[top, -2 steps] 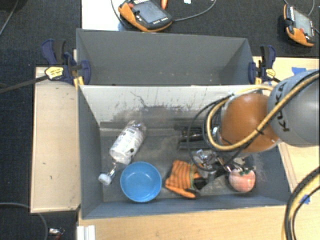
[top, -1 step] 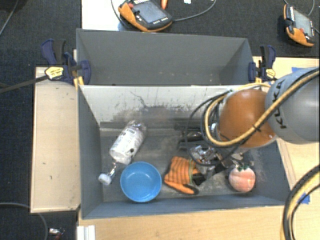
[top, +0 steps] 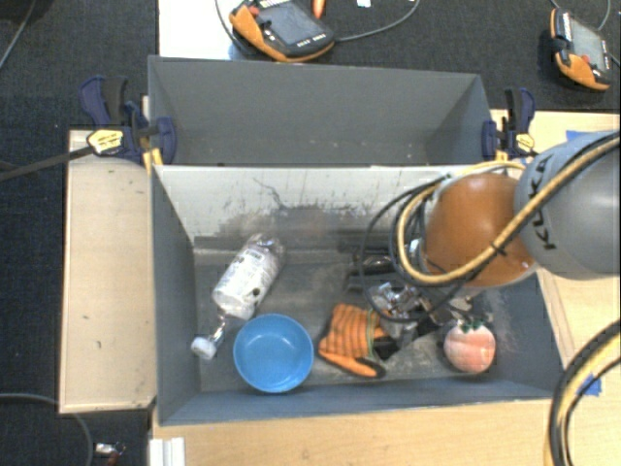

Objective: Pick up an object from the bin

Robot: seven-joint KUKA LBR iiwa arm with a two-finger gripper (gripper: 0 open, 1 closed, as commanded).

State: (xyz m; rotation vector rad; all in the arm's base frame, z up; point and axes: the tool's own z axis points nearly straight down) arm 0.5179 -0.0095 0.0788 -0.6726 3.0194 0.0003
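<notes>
Arm (top: 572,212): mine, grey and highest of all, reaching in from the right across the bin's right wall.
Cover (top: 475,231): round orange shell on my wrist, hanging over the right half of the floor, with black and yellow cables (top: 408,231) looping round its left side.
Gripper (top: 396,320): below the cover, low in the bin near the front wall, a little right of the middle.
Hand state: I cannot tell whether it is wide or narrow; dark metal and shadow run together there.
Carrots (top: 347,338): the thing I am at. It is an orange ribbed bunch with darker stripes, much like toy carrots, lying flat on the floor near the front wall, about midway along it. My gripper sits at its right edge; whether it touches or hangs just above, I cannot tell.
Bowl (top: 274,353): blue, round, open side up, just left of the carrots and close to the front wall.
Bottle (top: 246,278): clear plastic with a white label, lying on its side behind the bowl, slanting from back-right to front-left. Its small white cap end lies just beside the bowl's left rim.
Peach (top: 470,348): pink-orange round fruit with a bit of green on top, at the front right, just right of my gripper and apart from the carrots.
Bin (top: 320,115): grey metal with sloping walls, its floor scuffed and streaked toward the back. All but the bottle lie in its front half.
</notes>
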